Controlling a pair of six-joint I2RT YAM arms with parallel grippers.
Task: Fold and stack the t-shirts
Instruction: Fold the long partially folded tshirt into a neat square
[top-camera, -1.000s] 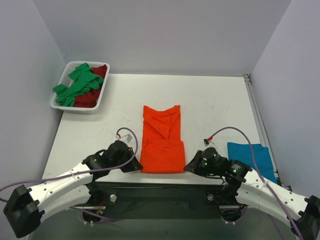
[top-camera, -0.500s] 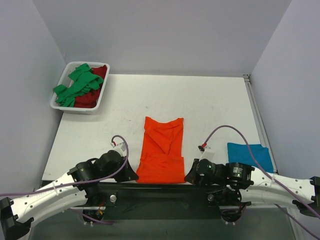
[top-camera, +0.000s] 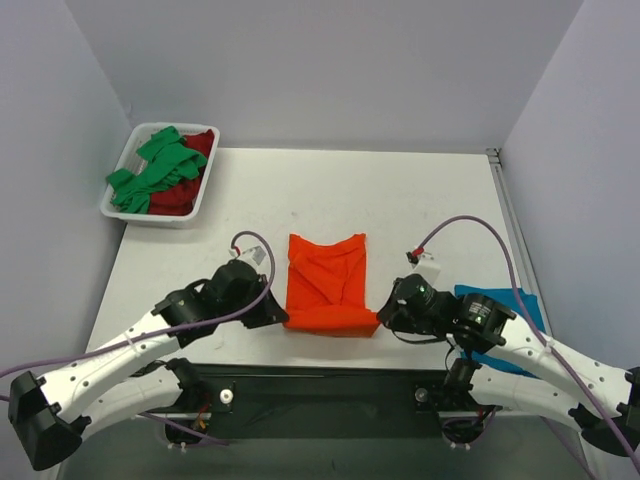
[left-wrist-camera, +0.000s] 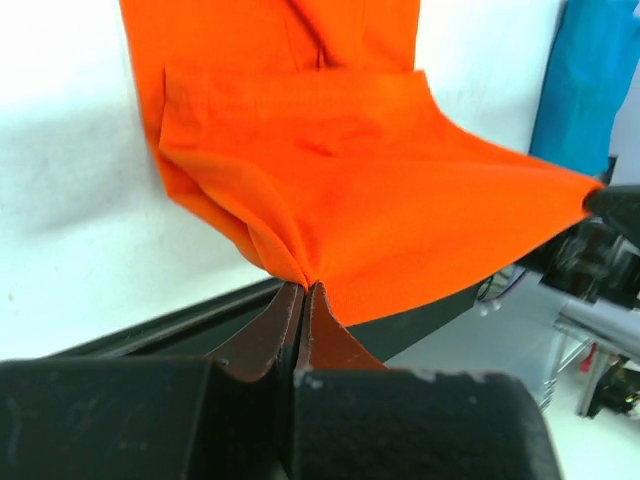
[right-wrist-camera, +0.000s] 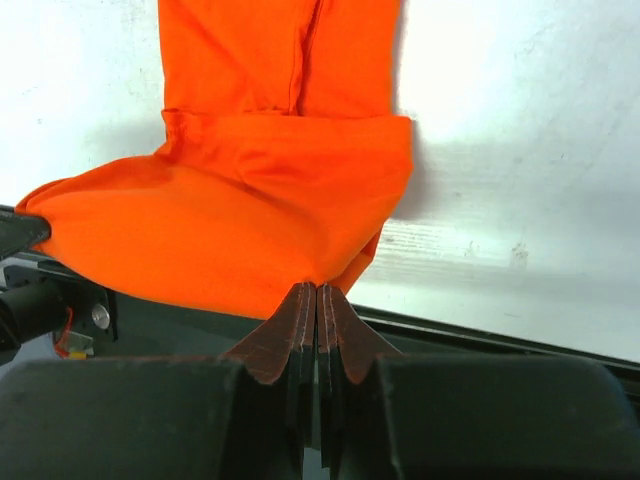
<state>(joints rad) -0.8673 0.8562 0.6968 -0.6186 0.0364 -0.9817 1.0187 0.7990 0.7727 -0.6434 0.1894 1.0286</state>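
Observation:
A bright orange t-shirt (top-camera: 328, 282) lies as a long folded strip in the middle of the table. Its near end is raised off the surface. My left gripper (top-camera: 283, 320) is shut on the near left corner of that end (left-wrist-camera: 300, 276). The near right corner (right-wrist-camera: 318, 280) is pinched in my right gripper (top-camera: 376, 322), also shut. The cloth sags between the two. A folded teal blue t-shirt (top-camera: 525, 303) lies at the table's right edge, partly hidden by my right arm. A green t-shirt (top-camera: 150, 172) and a dark red one (top-camera: 178, 196) lie bunched in the tray.
The white plastic tray (top-camera: 193, 210) stands at the back left corner of the table. The table's black front rail (top-camera: 320, 378) runs just below both grippers. Grey walls close in the left, back and right sides.
Both grippers have lifted the shirt's near end and carried it away from the front edge, toward the back. The visible orange strip is shorter now.

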